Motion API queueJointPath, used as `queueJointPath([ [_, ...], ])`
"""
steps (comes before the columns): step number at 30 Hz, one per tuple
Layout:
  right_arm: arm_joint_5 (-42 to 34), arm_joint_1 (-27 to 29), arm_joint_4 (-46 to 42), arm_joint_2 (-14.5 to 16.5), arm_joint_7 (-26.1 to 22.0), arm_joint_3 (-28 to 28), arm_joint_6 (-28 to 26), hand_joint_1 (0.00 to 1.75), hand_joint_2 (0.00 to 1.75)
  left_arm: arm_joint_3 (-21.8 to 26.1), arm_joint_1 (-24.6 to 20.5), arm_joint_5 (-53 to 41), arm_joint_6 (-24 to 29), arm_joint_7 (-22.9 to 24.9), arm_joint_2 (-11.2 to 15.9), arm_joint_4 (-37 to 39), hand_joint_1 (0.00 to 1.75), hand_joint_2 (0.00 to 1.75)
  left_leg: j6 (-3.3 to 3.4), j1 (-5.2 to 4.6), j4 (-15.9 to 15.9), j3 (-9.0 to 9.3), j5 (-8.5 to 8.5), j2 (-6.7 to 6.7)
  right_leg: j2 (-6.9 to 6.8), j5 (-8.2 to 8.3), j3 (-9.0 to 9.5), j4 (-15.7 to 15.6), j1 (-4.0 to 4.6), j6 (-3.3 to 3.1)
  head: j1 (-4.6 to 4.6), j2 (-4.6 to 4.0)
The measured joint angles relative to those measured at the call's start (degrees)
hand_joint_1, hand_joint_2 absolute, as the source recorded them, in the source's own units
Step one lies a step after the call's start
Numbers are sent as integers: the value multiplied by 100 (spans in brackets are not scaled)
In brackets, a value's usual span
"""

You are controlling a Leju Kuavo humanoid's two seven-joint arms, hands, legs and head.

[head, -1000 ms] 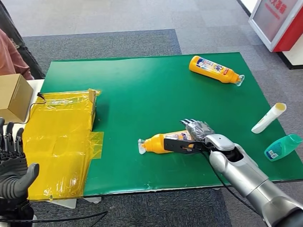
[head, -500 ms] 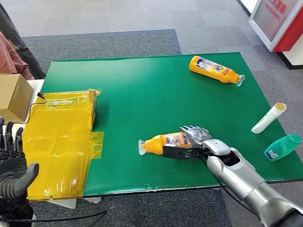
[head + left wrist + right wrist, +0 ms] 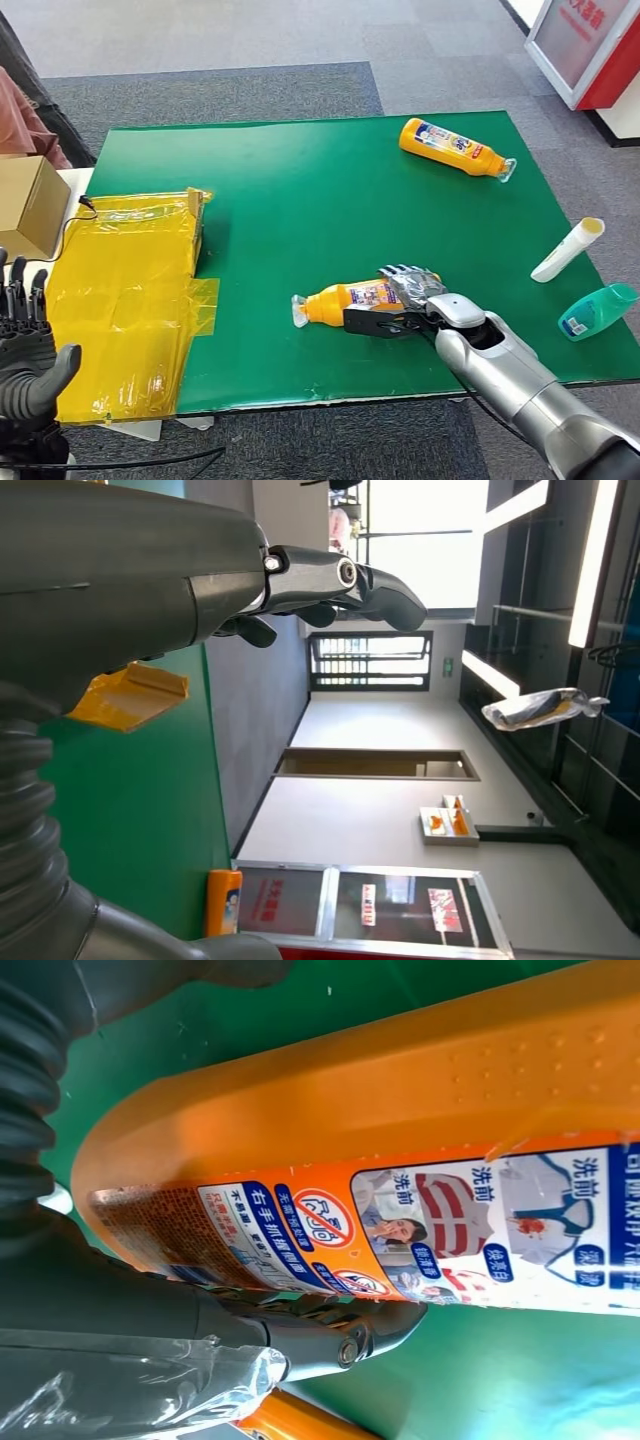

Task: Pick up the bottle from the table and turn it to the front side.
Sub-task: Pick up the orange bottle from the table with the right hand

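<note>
An orange bottle (image 3: 340, 300) lies on its side near the front edge of the green table (image 3: 302, 200), its clear cap pointing left. My right hand (image 3: 416, 290) is open around its base end, with the fingers over the far side and the dark thumb along the near side. In the right wrist view the bottle (image 3: 423, 1140) is close up with its printed label facing the camera and the thumb (image 3: 302, 1335) against it. My left hand (image 3: 26, 360) is raised off the table at the lower left, fingers apart and holding nothing.
A second orange bottle (image 3: 453, 147) lies at the back right. A white tube (image 3: 567, 249) and a teal bottle (image 3: 598, 310) lie by the right edge. Yellow plastic bags (image 3: 128, 300) cover the left end, beside a cardboard box (image 3: 30, 205) and a person's sleeve (image 3: 23, 110).
My right hand has settled lower around the bottle, so more of its label shows. The left hand has stayed put.
</note>
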Motion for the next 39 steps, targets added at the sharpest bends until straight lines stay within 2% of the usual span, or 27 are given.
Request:
queueJointPath([
  [2,5,-7,9,2,-7,13,0,29,175,0,0,0,1,-2,1,0,0,175,0,0,0,0,0,0,0,0,0,0,0,0,0,0],
  [6,9,-17,20,4,-13,26,-3,160,175,0,4,0,3,-5,0,0,0,175,0,0,0,0,0,0,0,0,0,0,0,0,0,0],
  [8,9,-18,21,4,-27,27,-13,175,175,0,16,-2,6,-11,-1,-1,0,175,0,0,0,0,0,0,0,0,0,0,0,0,-1,0],
  [18,-250,-23,-61,-27,-214,26,29,175,175,-3,78,-5,15,-40,2,-2,0,175,0,0,0,1,0,0,0,0,-1,0,0,0,0,0],
  [33,-321,-14,-90,-65,-245,25,40,175,175,-4,86,-2,19,-42,2,-2,0,175,0,0,0,1,0,0,0,0,-1,0,0,0,0,0],
  [36,-521,2,-118,-104,-326,5,20,175,175,-4,103,0,22,-44,3,-2,0,175,0,0,0,1,0,0,0,0,-1,0,0,0,0,0],
  [39,-1026,70,-225,-206,-561,-91,3,175,175,-4,121,2,14,-64,16,-2,0,175,1,0,0,1,-1,0,0,0,-1,0,0,0,-1,0],
])
